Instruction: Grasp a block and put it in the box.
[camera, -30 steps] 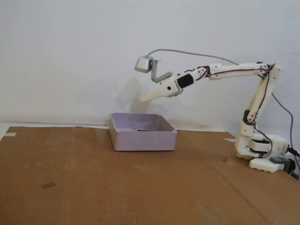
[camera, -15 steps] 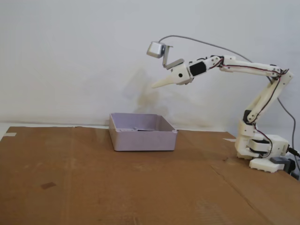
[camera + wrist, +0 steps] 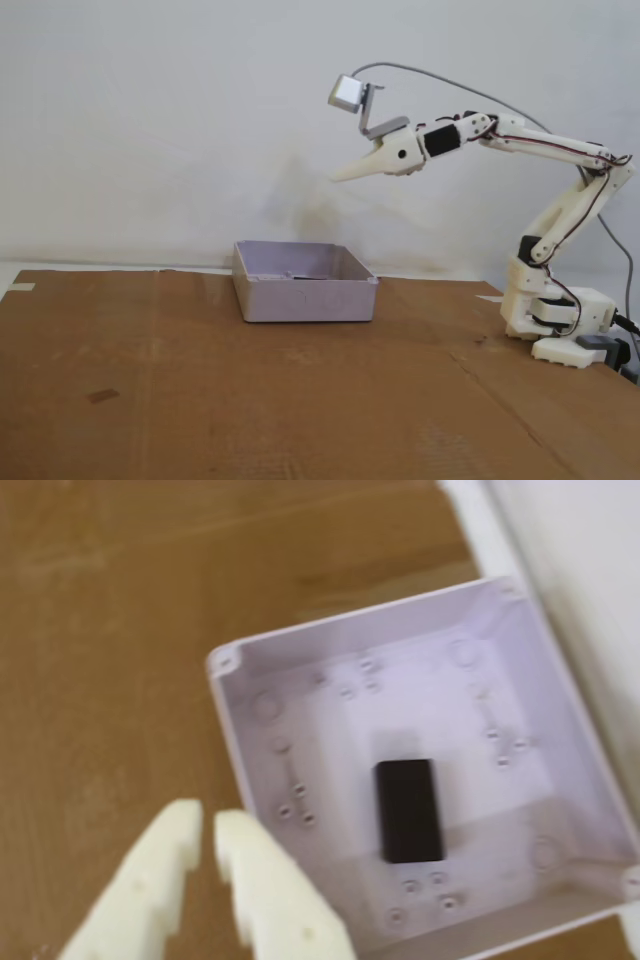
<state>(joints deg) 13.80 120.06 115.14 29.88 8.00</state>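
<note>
My claw [image 3: 205, 845] is empty, its two pale fingers almost together with only a thin gap between them, at the lower left of the wrist view. In the fixed view the claw [image 3: 340, 178] hangs high in the air, above the box [image 3: 305, 296] and toward its right side, well apart from it.

The black block [image 3: 409, 810] lies flat on the floor of the white box [image 3: 262, 755], right of my fingertips in the wrist view. Its long axis runs almost top to bottom in that frame. It sits near the middle of the floor, apart from all four walls — so I judge the placing is done, and what is left is only to pull away.

For that, the room is good: nothing is near the claw in the air. The box stands on the brown desk [image 3: 200, 400], close to the wall behind; the front of the desk shows only a small dark mark at lower left.
</note>
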